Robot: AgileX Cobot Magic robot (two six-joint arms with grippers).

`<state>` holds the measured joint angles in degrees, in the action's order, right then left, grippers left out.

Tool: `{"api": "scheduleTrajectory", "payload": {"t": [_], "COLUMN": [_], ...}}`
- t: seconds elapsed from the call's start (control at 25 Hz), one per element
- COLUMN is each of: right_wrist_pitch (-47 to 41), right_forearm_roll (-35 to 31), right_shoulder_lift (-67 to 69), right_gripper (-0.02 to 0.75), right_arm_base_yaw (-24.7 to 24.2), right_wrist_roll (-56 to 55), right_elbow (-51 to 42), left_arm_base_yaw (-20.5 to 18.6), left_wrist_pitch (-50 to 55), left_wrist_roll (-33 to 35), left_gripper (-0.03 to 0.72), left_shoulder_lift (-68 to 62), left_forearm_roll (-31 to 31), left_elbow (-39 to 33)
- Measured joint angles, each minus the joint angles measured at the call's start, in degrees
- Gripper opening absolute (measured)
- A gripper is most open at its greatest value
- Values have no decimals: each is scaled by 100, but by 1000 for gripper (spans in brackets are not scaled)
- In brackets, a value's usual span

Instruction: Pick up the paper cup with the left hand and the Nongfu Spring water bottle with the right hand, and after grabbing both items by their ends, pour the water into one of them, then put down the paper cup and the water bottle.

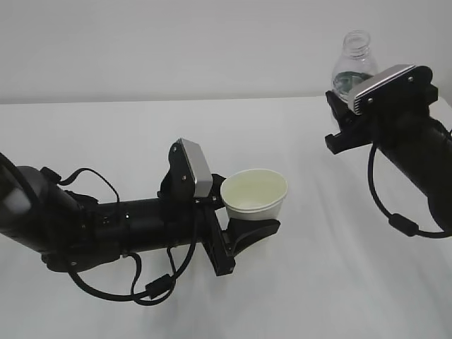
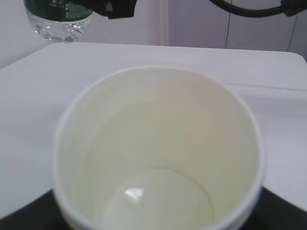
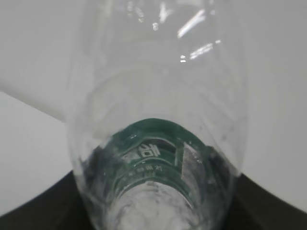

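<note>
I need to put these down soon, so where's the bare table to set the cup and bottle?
Bare table lies behind the left arm, and in front between the paper cup and the right arm. It is crowded under the left gripper and at the right edge, where the right gripper holds the water bottle.

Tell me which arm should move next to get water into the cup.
Probably the right. Its gripper holds the bottle upright, lifted and well off to the side of the cup, which the left gripper already holds mouth up; the bottle must come over and tip.
</note>
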<state>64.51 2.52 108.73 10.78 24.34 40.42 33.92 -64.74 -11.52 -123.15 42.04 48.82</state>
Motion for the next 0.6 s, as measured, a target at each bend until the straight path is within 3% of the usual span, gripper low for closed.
{"api": "scheduleTrajectory", "payload": {"t": [0.6], "right_wrist_pitch": [0], "right_forearm_roll": [-1006], "right_shoulder_lift": [0], "right_gripper": [445], "right_arm_base_yaw": [0], "right_wrist_roll": [-1050], "right_elbow": [-7], "left_arm_base_yaw": [0], "left_wrist_pitch": [0], "left_wrist_roll": [0], "left_gripper": [462], "left_shoulder_lift": [0], "left_forearm_roll": [-33], "left_elbow": [0]}}
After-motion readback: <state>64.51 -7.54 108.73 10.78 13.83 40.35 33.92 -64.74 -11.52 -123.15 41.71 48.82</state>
